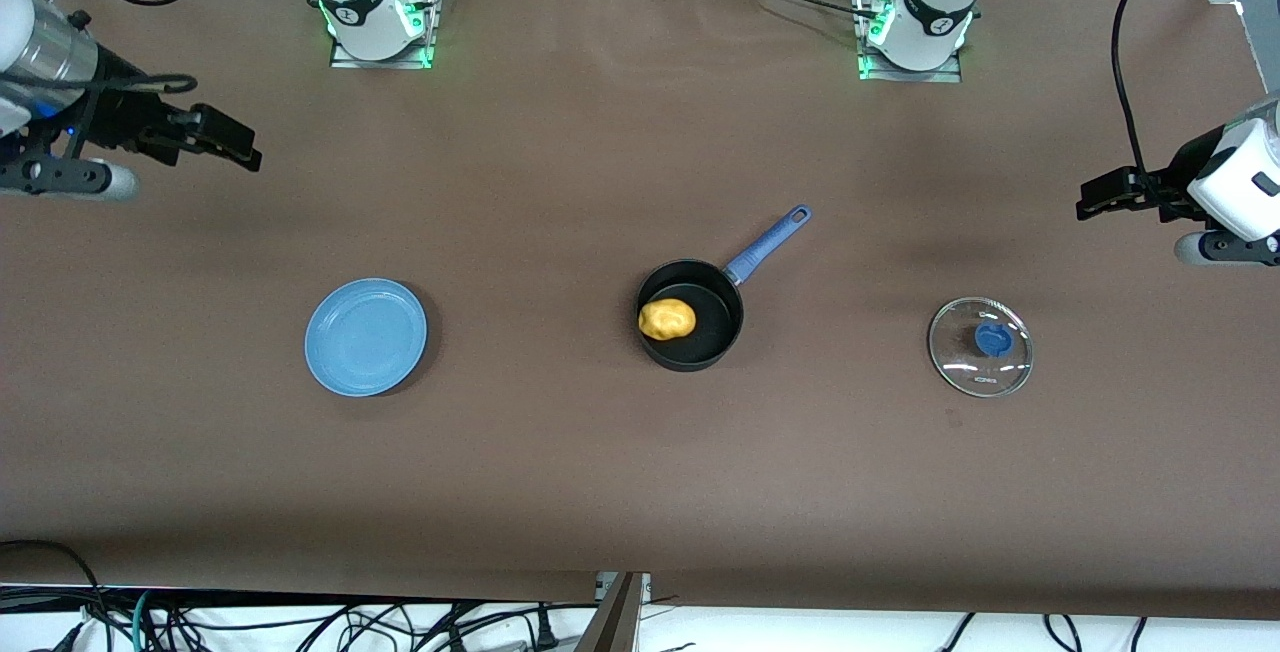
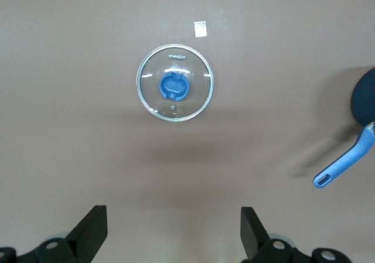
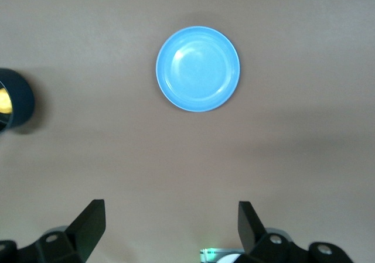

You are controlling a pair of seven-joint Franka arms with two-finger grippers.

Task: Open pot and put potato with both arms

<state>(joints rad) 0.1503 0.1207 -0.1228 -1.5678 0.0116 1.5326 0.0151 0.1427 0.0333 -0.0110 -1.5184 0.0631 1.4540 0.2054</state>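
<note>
The black pot with its long blue handle stands open at the table's middle. The yellow-orange potato lies inside it. The clear glass lid with a blue knob lies flat on the table toward the left arm's end; it also shows in the left wrist view. My left gripper is open and empty, up in the air over that end of the table; in its own wrist view the jaws stand wide apart. My right gripper is open and empty over the other end, as its wrist view also shows.
A flat light-blue plate lies toward the right arm's end of the table; it also shows in the right wrist view. A brown cloth covers the table. Cables hang below the table's near edge.
</note>
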